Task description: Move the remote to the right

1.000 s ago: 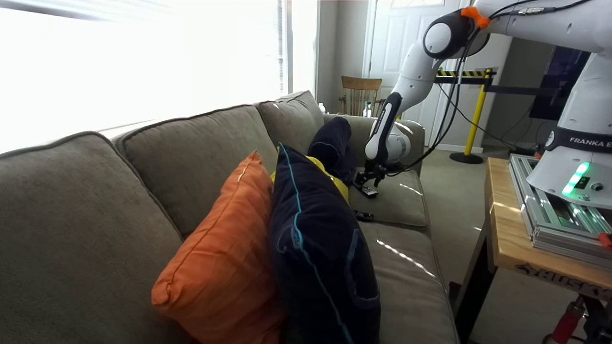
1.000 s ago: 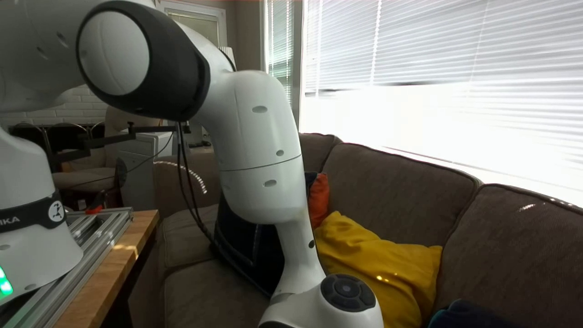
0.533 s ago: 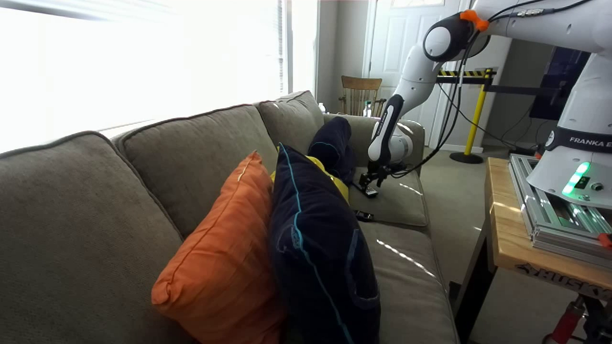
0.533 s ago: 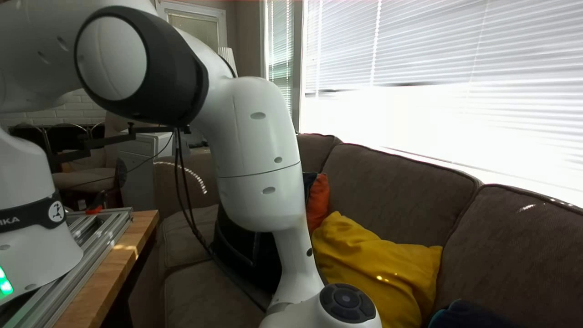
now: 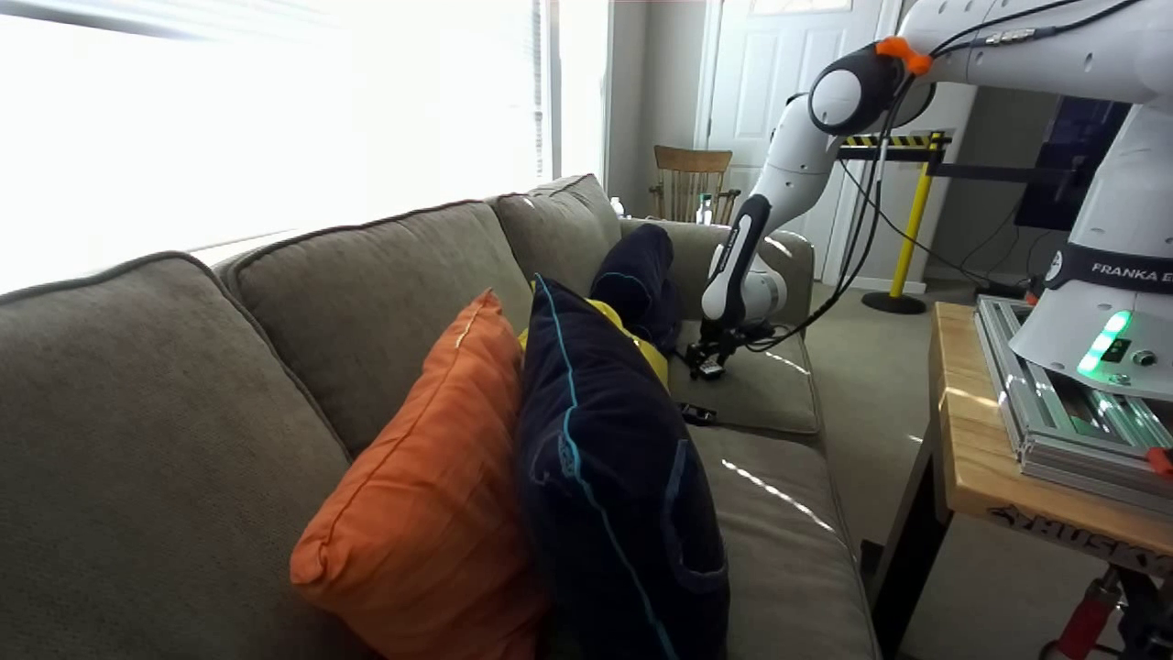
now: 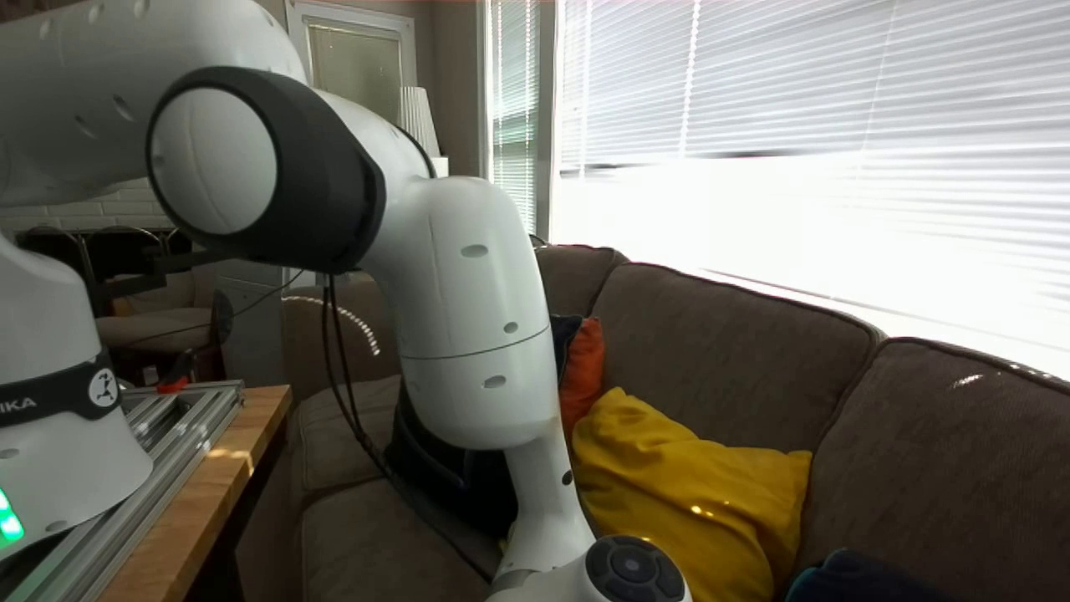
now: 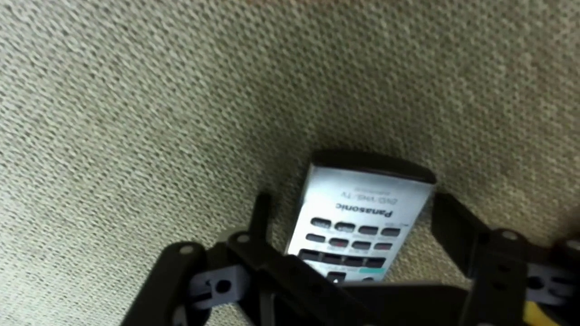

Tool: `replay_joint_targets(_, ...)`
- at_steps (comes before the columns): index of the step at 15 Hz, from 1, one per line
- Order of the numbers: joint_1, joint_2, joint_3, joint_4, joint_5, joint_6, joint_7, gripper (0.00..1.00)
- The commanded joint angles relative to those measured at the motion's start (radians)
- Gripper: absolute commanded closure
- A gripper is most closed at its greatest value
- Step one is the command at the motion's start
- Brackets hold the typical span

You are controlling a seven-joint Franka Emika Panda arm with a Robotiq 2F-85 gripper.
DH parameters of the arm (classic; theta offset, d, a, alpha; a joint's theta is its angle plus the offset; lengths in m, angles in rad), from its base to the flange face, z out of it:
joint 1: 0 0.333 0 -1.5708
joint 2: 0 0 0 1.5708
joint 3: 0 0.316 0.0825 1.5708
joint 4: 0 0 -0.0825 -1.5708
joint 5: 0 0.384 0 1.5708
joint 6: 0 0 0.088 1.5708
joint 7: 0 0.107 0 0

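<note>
Remote point(image 7: 351, 228) lies on the sofa seat point(image 5: 765, 396) with the gripper point(image 7: 351, 200) spread around it, a gap showing on one side, so not yet grasped; reaching looks done, while closing on it, shifting it right and letting go seem to remain.

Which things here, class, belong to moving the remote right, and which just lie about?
For the job:
silver-faced remote
gripper, open around it

Lying about:
orange cushion
yellow cushion
large navy cushion
second navy item
small dark object, too unclear to name
</note>
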Motion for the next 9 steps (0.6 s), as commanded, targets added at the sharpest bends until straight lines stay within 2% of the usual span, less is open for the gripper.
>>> replay_joint_targets(1,-0.003,0.041,0.005,0.064,0.003,0.005,0.031,0.41)
replay_joint_targets(2,0.005,0.041,-0.003,0.067,0.018,0.007,0.055,0.5)
replay_joint_targets(5,0.029,0.032,-0.023,0.067,0.076,0.023,0.16,0.67)
replay_joint_targets(7,0.055,0.025,-0.046,0.062,0.13,0.03,0.243,0.69)
replay_joint_targets(9,0.12,0.014,-0.111,0.037,0.195,0.025,0.34,0.69)
